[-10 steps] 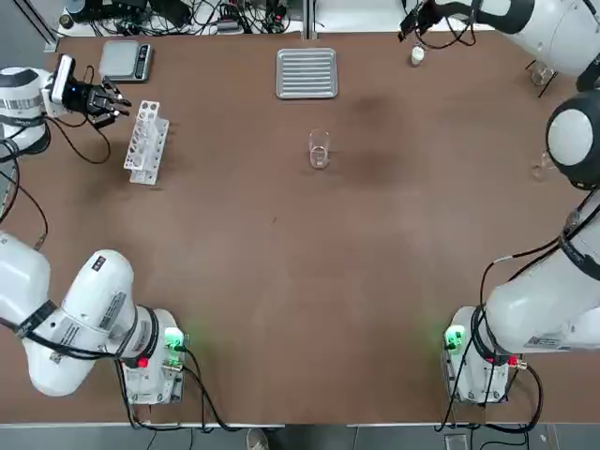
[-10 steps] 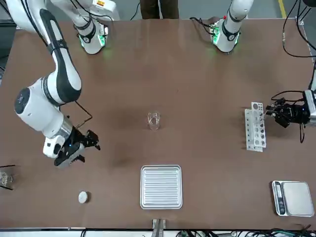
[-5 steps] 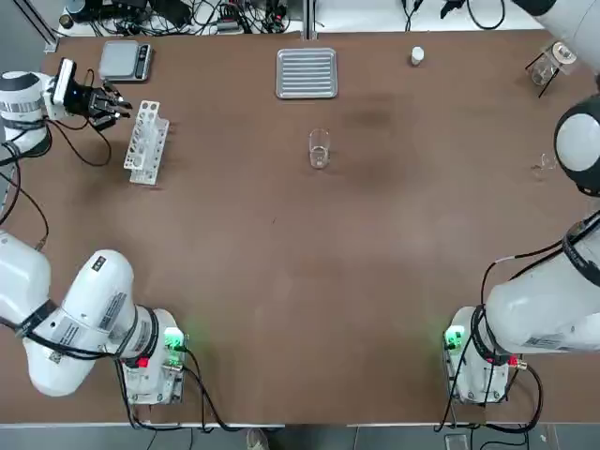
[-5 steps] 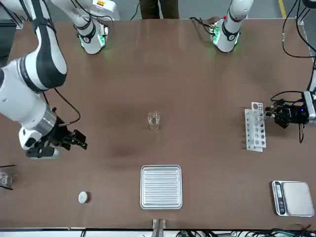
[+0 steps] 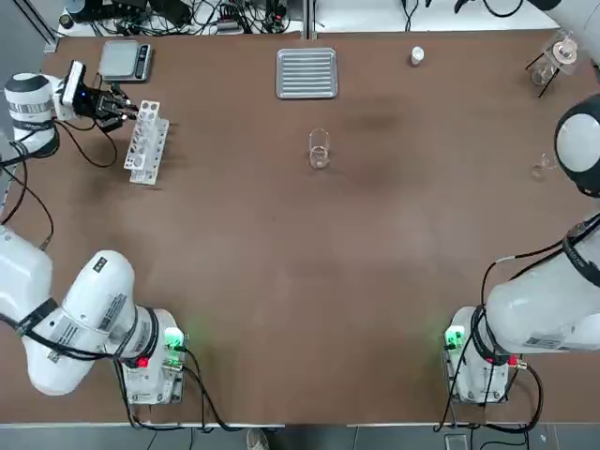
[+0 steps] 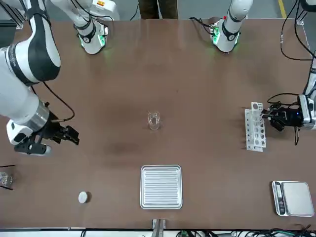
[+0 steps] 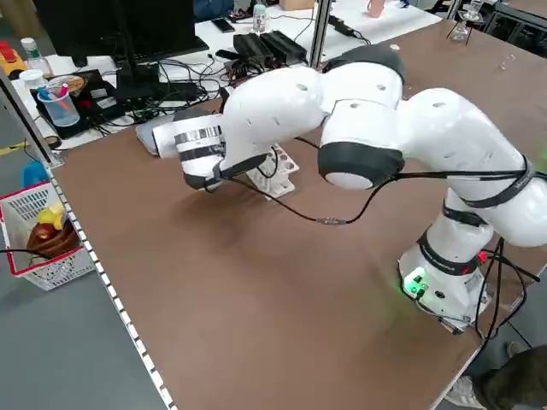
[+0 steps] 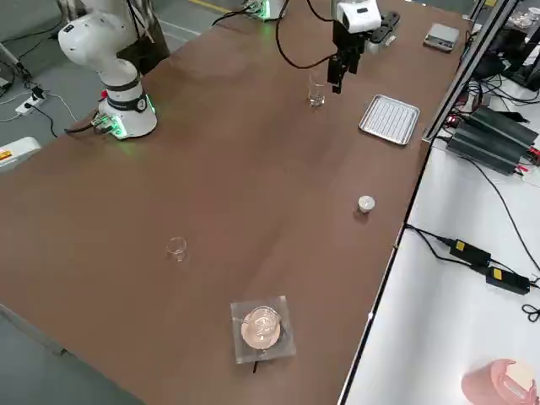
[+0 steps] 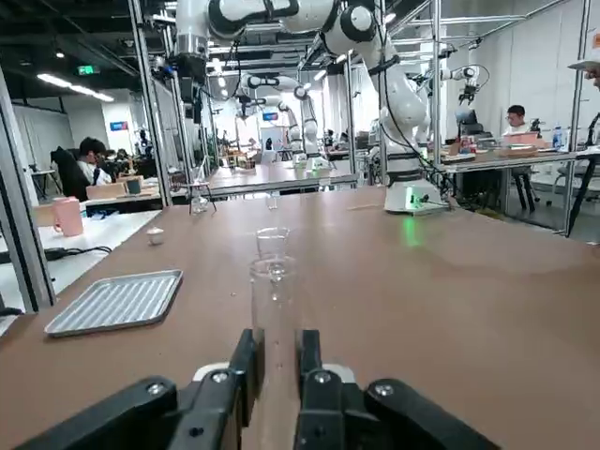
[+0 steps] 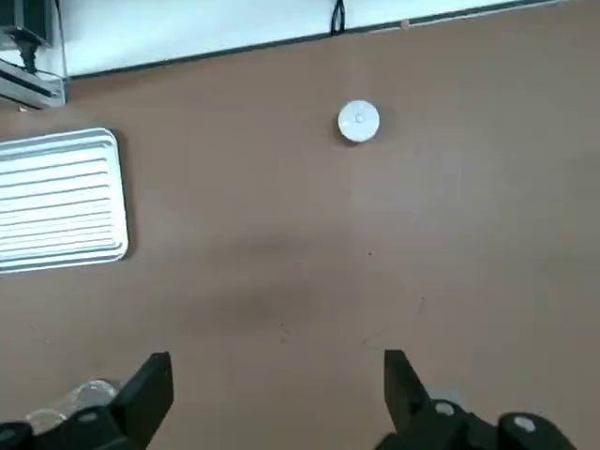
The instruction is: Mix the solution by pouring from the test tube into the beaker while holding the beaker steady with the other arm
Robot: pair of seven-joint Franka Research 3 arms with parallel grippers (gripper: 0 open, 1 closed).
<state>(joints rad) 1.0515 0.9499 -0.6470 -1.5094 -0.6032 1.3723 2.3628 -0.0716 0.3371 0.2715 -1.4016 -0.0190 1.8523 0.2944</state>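
Smooth brown surface (image 5: pixel 281 253) with a soft sheen. Ribbed, silvery metallic tray (image 5: pixel 307 73) at top centre of the top view; clear, glossy glass beaker (image 5: pixel 319 148) just below it. Upper left, white plastic-looking rack (image 5: pixel 147 143) pierced with holes. Both arms have smooth white shells.

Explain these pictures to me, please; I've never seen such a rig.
Two white robot arms share one brown table. One camera looks down, one faces the robot, two look from the sides, and each wrist carries one. The left gripper, beside the white rack, has its jaws closed on a clear test tube. The right gripper, toward the table's right side, has open, empty jaws. A glass beaker and metal tray lie between the arms.
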